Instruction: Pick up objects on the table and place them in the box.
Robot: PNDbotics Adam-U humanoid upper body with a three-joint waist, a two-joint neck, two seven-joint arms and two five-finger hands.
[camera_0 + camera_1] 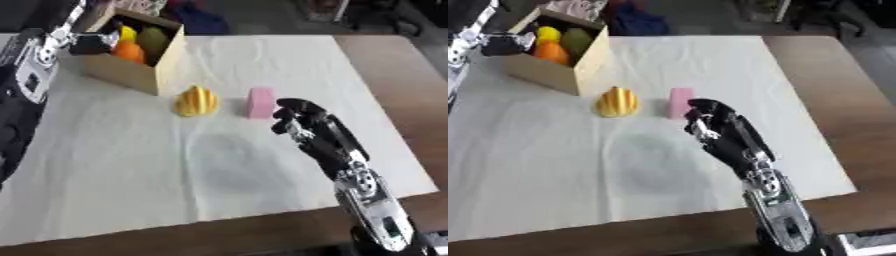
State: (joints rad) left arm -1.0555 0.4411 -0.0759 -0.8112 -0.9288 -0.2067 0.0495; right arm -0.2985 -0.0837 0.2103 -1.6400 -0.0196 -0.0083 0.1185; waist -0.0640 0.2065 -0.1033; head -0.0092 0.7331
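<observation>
A cardboard box (131,72) stands at the table's far left and holds yellow, green and orange fruit-like objects. My left hand (91,44) hangs over the box's left rim, dark and hard to make out. On the white cloth lie a yellow ridged object (197,101) and a pink block (260,102), side by side in front of the box. My right hand (710,124) hovers just right of and nearer than the pink block. Its fingers are relaxed and slightly bent, with nothing in them.
A white cloth (131,170) covers most of the brown table (394,75); bare wood shows on the right and along the near edge. Dark clutter sits beyond the table's far edge.
</observation>
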